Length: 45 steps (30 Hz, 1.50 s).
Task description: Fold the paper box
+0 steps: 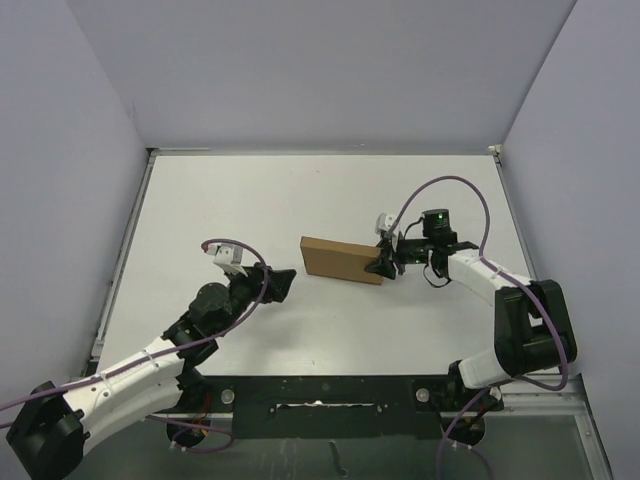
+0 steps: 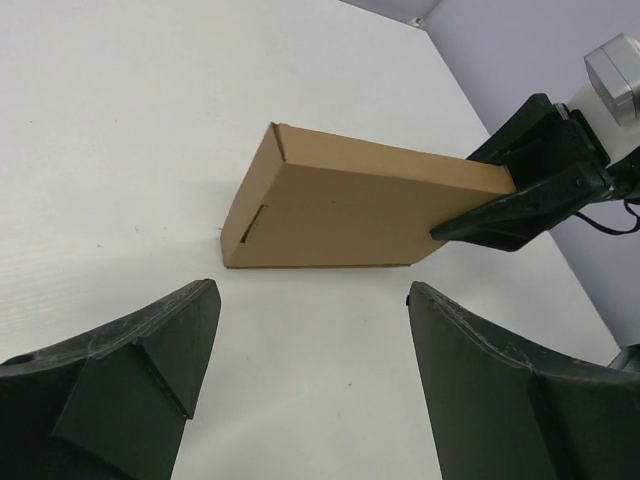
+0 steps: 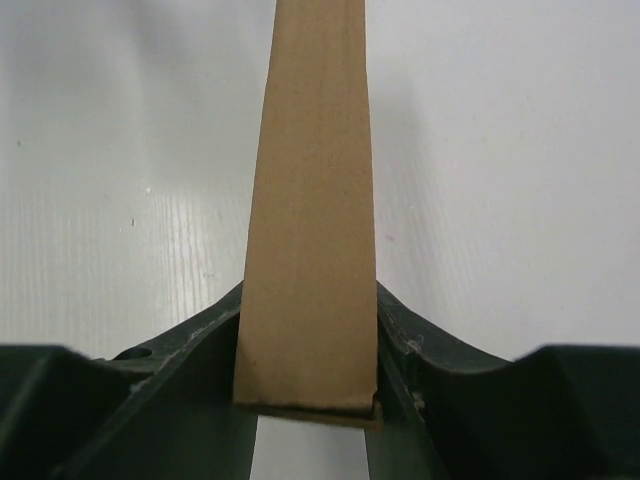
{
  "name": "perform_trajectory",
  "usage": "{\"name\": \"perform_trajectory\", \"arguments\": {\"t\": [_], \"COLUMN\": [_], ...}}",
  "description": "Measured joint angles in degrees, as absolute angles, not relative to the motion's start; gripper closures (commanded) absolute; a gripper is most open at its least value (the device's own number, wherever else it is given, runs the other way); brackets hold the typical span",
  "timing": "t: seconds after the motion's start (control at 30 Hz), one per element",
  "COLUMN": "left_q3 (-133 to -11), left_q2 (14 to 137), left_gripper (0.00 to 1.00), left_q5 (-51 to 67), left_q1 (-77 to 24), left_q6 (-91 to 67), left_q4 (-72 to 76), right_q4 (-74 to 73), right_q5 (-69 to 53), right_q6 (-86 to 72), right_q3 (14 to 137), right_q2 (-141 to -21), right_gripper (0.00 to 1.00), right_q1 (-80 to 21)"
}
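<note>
The right claw (image 1: 384,262) is clamped on the paper box (image 1: 342,260), its two fingers pressing the broad faces from either side at the box's end nearest the right arm. The box looks already closed into a flat mailer and is stood up on a long edge on the table (image 1: 250,200). Whether that edge bears fully on the surface cannot be told. This hold probably steadies the box upright, leaving its far end free, where a small slit shows in the front face.

The left claw (image 1: 280,283) hangs just off that free end, clear of the box, jaws spread wide and holding nothing. It faces the box squarely, seemingly placed to press or tuck something there.

The right arm rises from its base, then bends inward toward the box with the wrist low. The left arm stretches low and diagonally toward the box.
</note>
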<state>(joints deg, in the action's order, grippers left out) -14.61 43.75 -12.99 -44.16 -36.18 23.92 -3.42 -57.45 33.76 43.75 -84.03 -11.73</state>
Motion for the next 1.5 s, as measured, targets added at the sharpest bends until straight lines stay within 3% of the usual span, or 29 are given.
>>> {"name": "perform_trajectory", "arguments": {"t": [0.23,0.43,0.53,0.73,1.17,1.5], "left_q3": [-14.6,-15.0,-15.2,-15.2,-15.2,-14.5], "left_q2": [44.9,47.3,47.9,48.0,46.9,43.6], "left_gripper": [0.21,0.21,0.21,0.21,0.21,0.21], "left_q5": [-12.6,-11.6,-11.3,-11.3,-11.1,-11.1], "left_q1": [-44.1,-43.7,-43.7,-43.7,-43.7,-43.5], "left_q6": [-30.7,-27.9,-27.8,-27.8,-28.3,-29.4], "left_q4": [23.7,23.7,23.7,23.7,23.7,23.3], "right_q4": [-18.2,-21.6,-21.7,-21.7,-23.3,-24.5], "right_q5": [-53.7,-51.5,-51.3,-50.1,-45.5,-45.0], "right_q6": [45.7,48.0,48.0,49.1,55.0,54.5], "right_q3": [46.3,47.5,47.5,47.5,49.1,51.9], "right_q2": [-87.1,-87.7,-86.6,-83.6,-85.6,-87.9], "right_gripper": [0.51,0.44,0.50,0.76,0.86,0.85], "right_q1": [-11.7,-11.7,-11.9,-13.3,-16.1,-16.8]}}
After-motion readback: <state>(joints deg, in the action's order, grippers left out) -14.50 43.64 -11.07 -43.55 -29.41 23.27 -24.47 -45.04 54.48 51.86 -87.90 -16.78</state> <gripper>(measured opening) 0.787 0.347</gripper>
